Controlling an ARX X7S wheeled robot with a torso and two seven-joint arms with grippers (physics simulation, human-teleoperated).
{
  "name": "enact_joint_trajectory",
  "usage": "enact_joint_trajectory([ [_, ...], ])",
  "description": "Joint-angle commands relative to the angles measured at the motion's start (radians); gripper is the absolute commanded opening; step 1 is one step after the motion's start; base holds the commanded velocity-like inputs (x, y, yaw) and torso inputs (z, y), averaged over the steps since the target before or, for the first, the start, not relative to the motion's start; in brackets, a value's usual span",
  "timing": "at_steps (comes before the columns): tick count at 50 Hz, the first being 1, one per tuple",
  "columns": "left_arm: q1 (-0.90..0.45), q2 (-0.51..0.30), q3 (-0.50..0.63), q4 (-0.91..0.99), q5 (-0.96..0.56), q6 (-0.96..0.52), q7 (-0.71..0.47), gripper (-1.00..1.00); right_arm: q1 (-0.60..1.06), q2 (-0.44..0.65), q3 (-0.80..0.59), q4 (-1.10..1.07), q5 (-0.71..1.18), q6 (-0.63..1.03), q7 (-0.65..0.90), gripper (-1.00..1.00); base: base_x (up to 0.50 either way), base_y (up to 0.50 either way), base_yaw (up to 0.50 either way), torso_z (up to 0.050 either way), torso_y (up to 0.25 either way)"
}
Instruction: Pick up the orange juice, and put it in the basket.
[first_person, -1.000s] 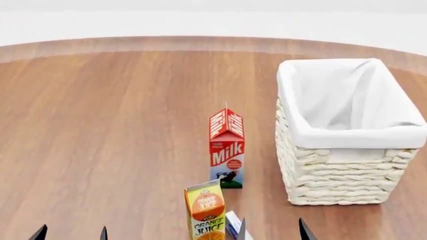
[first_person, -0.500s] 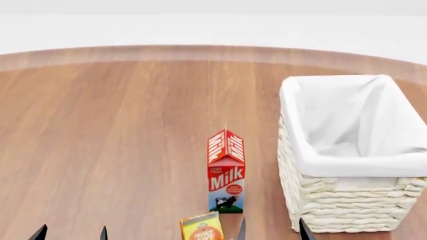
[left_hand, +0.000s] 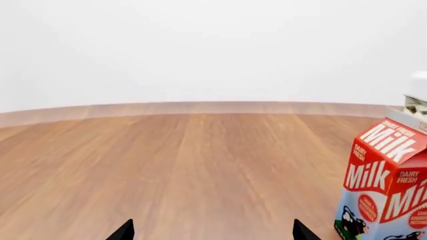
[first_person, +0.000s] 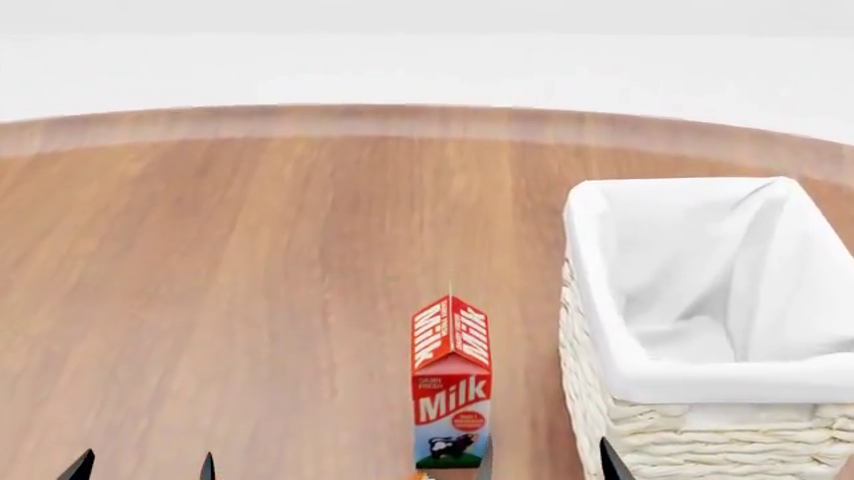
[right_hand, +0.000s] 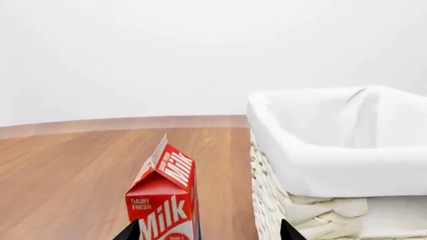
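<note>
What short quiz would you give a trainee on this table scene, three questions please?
1. True or false: the milk carton lies on its side.
2. What shows inside the basket? A) a milk carton B) only its white lining C) a juice carton
3. Fill in: the left pincer and the right pincer are both ____.
Key: 1 false, it stands upright; 2 B; 3 open.

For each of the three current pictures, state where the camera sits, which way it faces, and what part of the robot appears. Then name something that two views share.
Head view: on the head, looking forward and down at the table; both claws' tips at the lower edge.
Left wrist view: near the left claw, facing across the table; fingertips only.
Right wrist view: near the right claw, facing the basket; fingertips only.
Shared: the milk carton appears in all three.
</note>
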Motion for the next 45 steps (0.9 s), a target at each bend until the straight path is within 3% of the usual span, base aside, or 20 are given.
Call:
enact_joint_trajectory([
  [1, -0.001, -0.005, 0.006, 0.0, -0.005, 0.002, -0.006, 1.0, 0.003, 0.003, -0.006, 0.007, -0.001, -0.005, 0.011, 1.0, 0.15, 0.0, 0.0, 0.0, 0.0],
  [13, -0.002, -0.01, 0.012, -0.001, -0.01, 0.003, -0.011, 1.0, -0.036, 0.016, -0.031, -0.051, -0.019, -0.002, 0.031, 1.0, 0.06, 0.0, 0.0, 0.0, 0.001],
  [14, -0.002, -0.01, 0.013, -0.001, -0.01, 0.003, -0.012, 1.0, -0.186, 0.1, -0.159, -0.201, -0.09, -0.152, -0.032, 1.0, 0.0, 0.0, 0.0, 0.0, 0.0],
  [15, -0.002, -0.011, 0.013, -0.001, -0.011, 0.003, -0.012, 1.0, -0.336, 0.102, -0.16, -0.27, -0.092, -0.219, -0.031, 1.0, 0.0, 0.0, 0.0, 0.0, 0.0],
  [16, -0.002, -0.011, 0.014, -0.001, -0.011, 0.003, -0.013, 1.0, -0.384, 0.102, -0.161, -0.259, -0.094, -0.229, -0.031, 1.0, 0.0, 0.0, 0.0, 0.0, 0.0],
  [45, -0.005, -0.022, 0.028, -0.002, -0.022, 0.007, -0.026, 1.0, -0.404, 0.113, -0.194, -0.192, -0.099, -0.311, -0.023, 1.0, 0.0, 0.0, 0.0, 0.0, 0.0],
])
